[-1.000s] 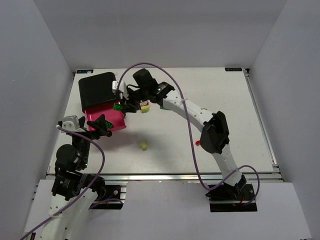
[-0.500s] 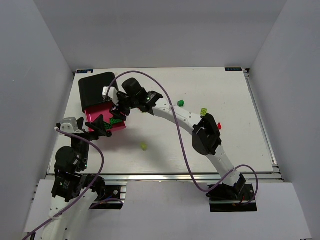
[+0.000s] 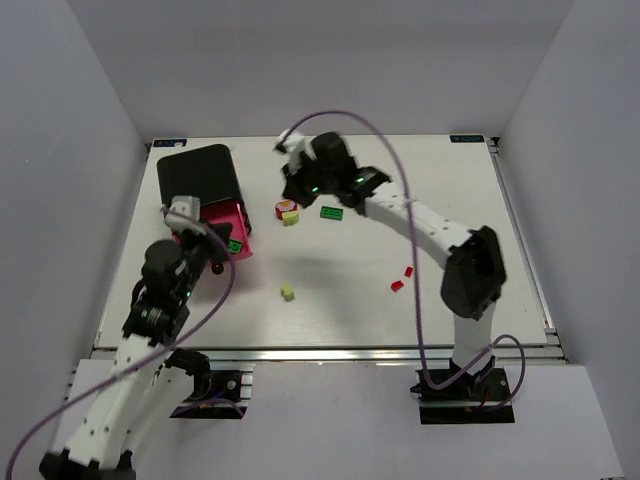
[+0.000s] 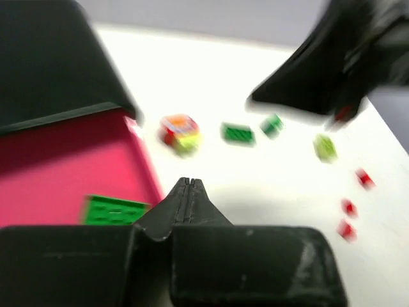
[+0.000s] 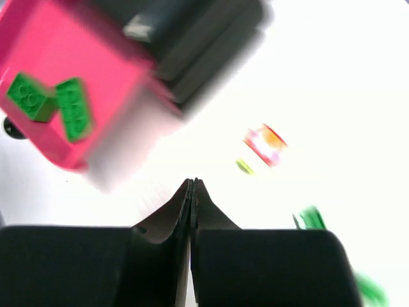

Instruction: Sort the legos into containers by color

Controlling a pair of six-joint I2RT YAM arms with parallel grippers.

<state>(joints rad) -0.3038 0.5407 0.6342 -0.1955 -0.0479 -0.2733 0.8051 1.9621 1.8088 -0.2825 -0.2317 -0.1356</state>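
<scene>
Tabletop [image 3: 450, 200] is plain white, boxed in by pale grey walls [image 3: 90, 100] on three sides. Small stickers [image 3: 467, 138] sit at its two far corners, their writing too small to read. A metal rail [image 3: 330, 352] runs along the near edge.

The black drawer box [image 3: 195, 172] stands by the far left corner. Its pink drawer [image 3: 228, 218] stands open toward the near side, with two green bricks [image 5: 73, 109] lying in it.

Right of the box, a red and yellow clump [image 3: 287, 211] and a green brick [image 3: 331, 212] lie close together. A yellow brick [image 3: 287, 291] lies nearer the rail, and red bricks [image 3: 397, 286] lie well to the right.

The left pincer [image 4: 186, 187] is pressed together with nothing in it, high above the open drawer. The right pincer [image 5: 192, 187] is also pressed together and empty, above the table right of the box.
</scene>
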